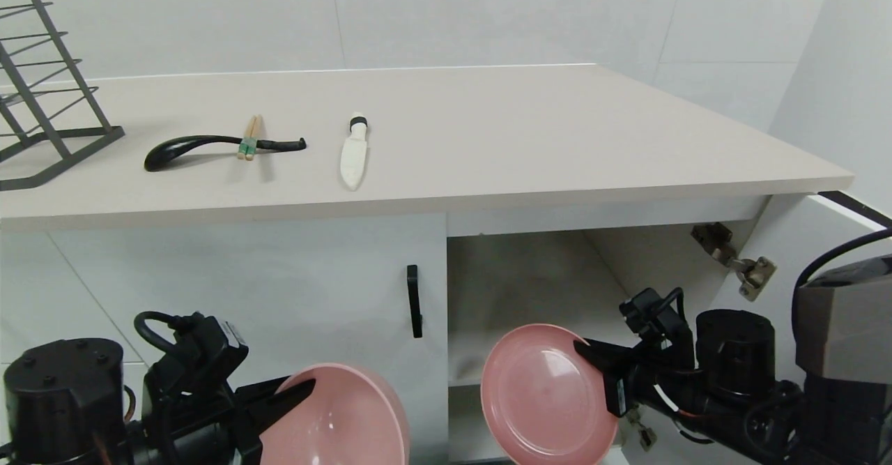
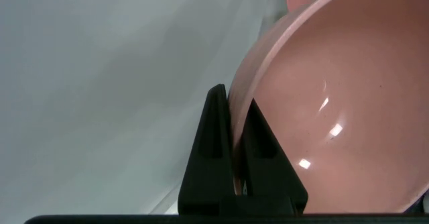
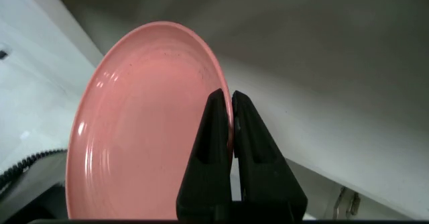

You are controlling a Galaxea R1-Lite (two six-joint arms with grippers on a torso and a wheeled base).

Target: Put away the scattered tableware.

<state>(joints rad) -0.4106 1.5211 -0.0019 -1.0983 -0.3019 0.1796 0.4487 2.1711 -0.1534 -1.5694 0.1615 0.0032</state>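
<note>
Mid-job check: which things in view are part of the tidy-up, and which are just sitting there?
Job: pink bowl in the left gripper; pink plate in the right gripper; black spoon, chopsticks and white knife on the counter; open cabinet, probably the destination.
Lying about: wire rack at the counter's left end; handle of the closed door.

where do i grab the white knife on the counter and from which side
Probably take the white knife by its handle, the far end at the black band, from above, closing across its width. It lies flat and alone on the counter, blade toward the front edge, so both sides look free.
</note>
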